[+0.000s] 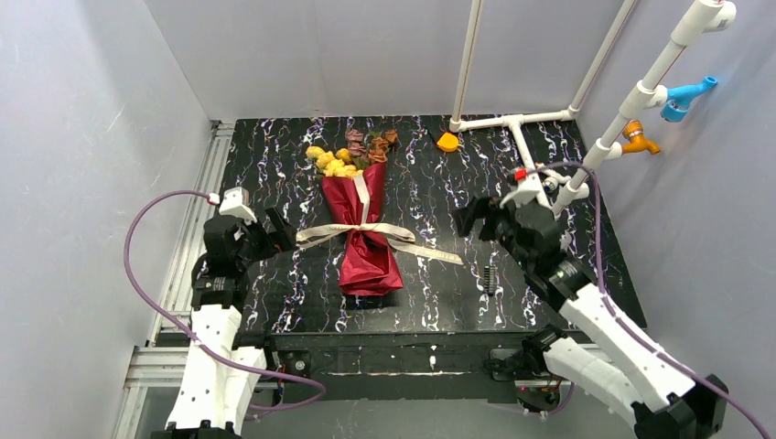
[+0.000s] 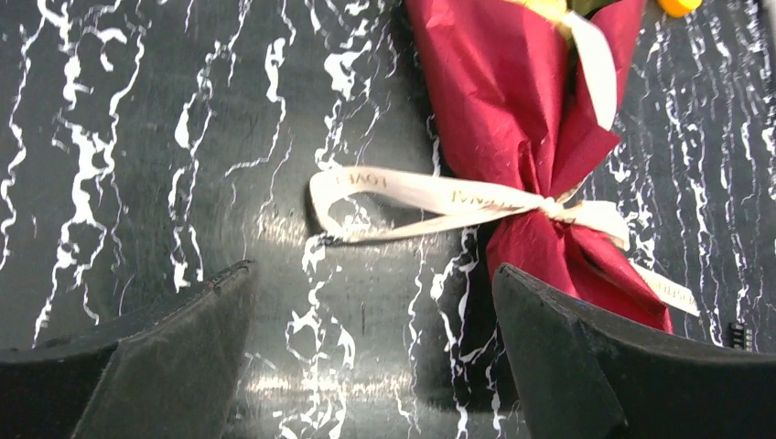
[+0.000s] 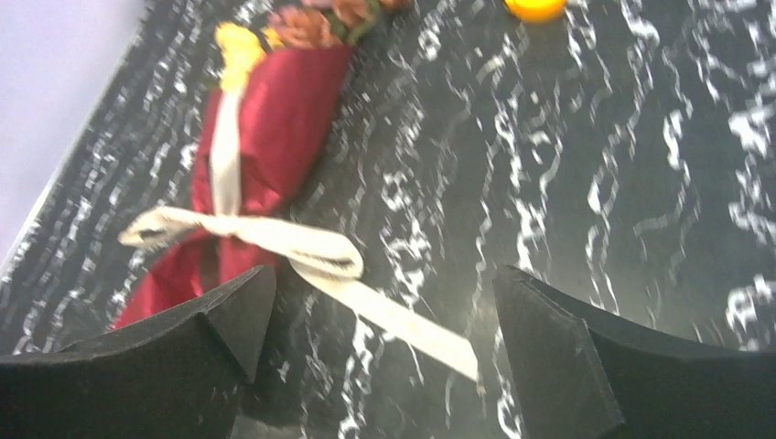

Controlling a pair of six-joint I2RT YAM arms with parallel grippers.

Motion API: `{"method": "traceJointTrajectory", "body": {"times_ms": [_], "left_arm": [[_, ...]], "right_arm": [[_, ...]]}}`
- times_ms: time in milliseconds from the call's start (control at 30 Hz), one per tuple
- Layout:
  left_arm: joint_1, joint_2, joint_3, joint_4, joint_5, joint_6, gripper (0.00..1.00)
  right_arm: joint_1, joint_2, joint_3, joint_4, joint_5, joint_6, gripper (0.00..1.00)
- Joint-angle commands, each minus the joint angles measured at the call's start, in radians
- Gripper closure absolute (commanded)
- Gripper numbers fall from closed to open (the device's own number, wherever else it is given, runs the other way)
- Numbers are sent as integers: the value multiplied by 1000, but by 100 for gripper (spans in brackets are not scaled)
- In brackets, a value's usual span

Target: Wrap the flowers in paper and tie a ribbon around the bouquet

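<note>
- The bouquet [image 1: 366,265] is lying flat on the black marbled table [image 1: 270,151], between my two grippers. Its blooms are pointing toward the far wall and its narrow end toward my bases.
- On the left, my left gripper [image 1: 277,232] is hovering near the bouquet's left side, apart from it. Its jaws are standing wide apart and gripping nothing. In its wrist view only bare table is showing between the two dark fingers [image 2: 165,357].
- The ribbon [image 1: 364,230] is circling the bouquet's waist in a knot. Its left loop is reaching across the table toward my left gripper without touching it.
- The paper [image 1: 346,206] is forming a red cone, pinching in at the knot and flaring again below it.
- The flowers [image 1: 334,163] are sticking out of the cone's wide far end, yellow blooms on the left and pink-brown ones on the right.
- One strip of ribbon is running up the front of the paper toward the blooms. To the right of the knot a loop and a long tail are trailing out over the table.
- A small dark toothed piece [image 1: 490,279] is lying on the table just past that tail.
- My right gripper [image 1: 476,219] is hovering well apart from the bouquet on its right. Its jaws are spreading wide and holding nothing. Its wrist view is blurring, yet it is showing open table between the fingers.
- A small orange cap [image 1: 447,142] is sitting at the table's far edge, beside a white pipe frame [image 1: 512,119].
</note>
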Motion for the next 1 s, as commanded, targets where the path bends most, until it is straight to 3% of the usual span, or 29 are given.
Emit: {"method": "traceJointTrajectory", "body": {"times_ms": [0,233,967], "left_arm": [[-13,37,53,71,-1,2,2],[-13,131,102,39,64,-6,2],[-13,136,102,43,60,-10,2]], "right_arm": [[-3,-187,-148,-15,67,56,2],[-3,-313,-196,-108,105,58,2],[-3,-160,-174,-20,10,8,2]]}}
